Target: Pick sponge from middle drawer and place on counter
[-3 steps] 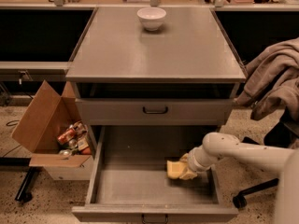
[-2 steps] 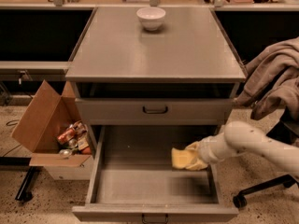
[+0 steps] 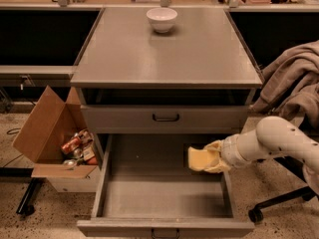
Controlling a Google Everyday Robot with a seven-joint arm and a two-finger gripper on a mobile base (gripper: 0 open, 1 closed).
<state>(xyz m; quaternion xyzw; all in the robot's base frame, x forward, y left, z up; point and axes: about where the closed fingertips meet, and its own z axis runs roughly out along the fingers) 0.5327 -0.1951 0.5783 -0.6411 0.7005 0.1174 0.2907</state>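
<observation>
Camera view: gripper [image 3: 215, 157] sits at about 3 o'clock of the open middle drawer [image 3: 164, 203], by its right wall, on the end of the white arm [image 3: 271, 141] that comes in from the right. Its fingers are pinching the sponge [image 3: 198, 159], which sticks out leftward from the jaws. The sponge looks raised off the drawer floor, though its height can't be told for sure.

Handling, judged: foam, so very light and soft. It squashes under the jaws rather than slipping, is not fragile, and a drop would do no harm. The grip is on its right end. A hold across the narrow waist would be steadier, but an end grip should carry it since there is almost no weight. Main risk is the free end brushing the drawer wall or the lip of the counter [image 3: 164, 59] on the way up.

The counter is at 12 o'clock from the drawer, above the closed upper drawer [image 3: 166, 117]. A white bowl [image 3: 162, 19] stands at the counter's far edge, also 12 o'clock, so the near half suits the drop. A cardboard box [image 3: 45, 128] is at 9 o'clock on the floor, and cloth [image 3: 294, 83] is at 2 o'clock.
</observation>
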